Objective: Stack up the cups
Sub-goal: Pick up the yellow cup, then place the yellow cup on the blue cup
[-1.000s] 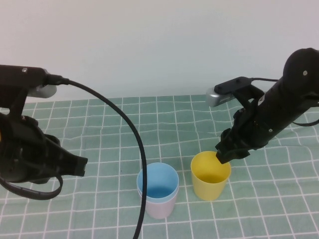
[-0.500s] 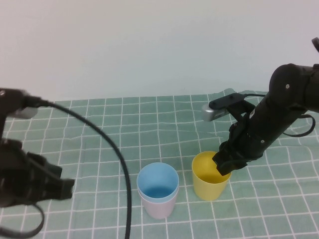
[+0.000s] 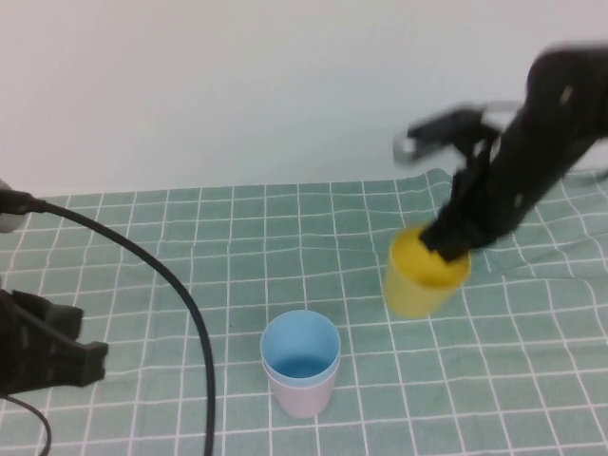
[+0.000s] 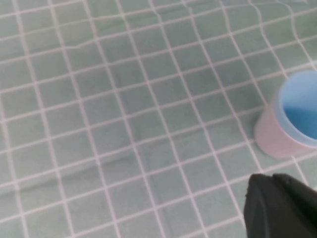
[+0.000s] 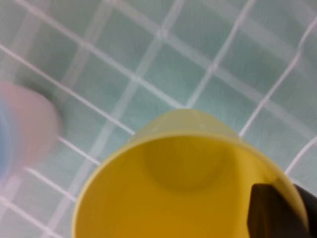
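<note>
High view first: the right gripper is clamped on the rim of the yellow cup, one finger dipping inside the mouth, and the cup hangs tilted in the air, clear of the green checked cloth. Right wrist view backs it up: a dark fingertip sits against the inner wall of the yellow cup, and you look straight down into its bottom, cloth squares behind it.

Move out from there and you reach the other two cups, nearer the robot and to its left of the yellow one. The blue cup sits nested in the pink cup, upright on the cloth (only a band of pink shows under the blue rim). Left wrist view catches the same pair at its edge, blue inside pink.

Far out on the robot's left, the left gripper hovers high over the cloth, fingers closed with nothing in them, well apart from every cup. A black cable arcs across the cloth on that side.
</note>
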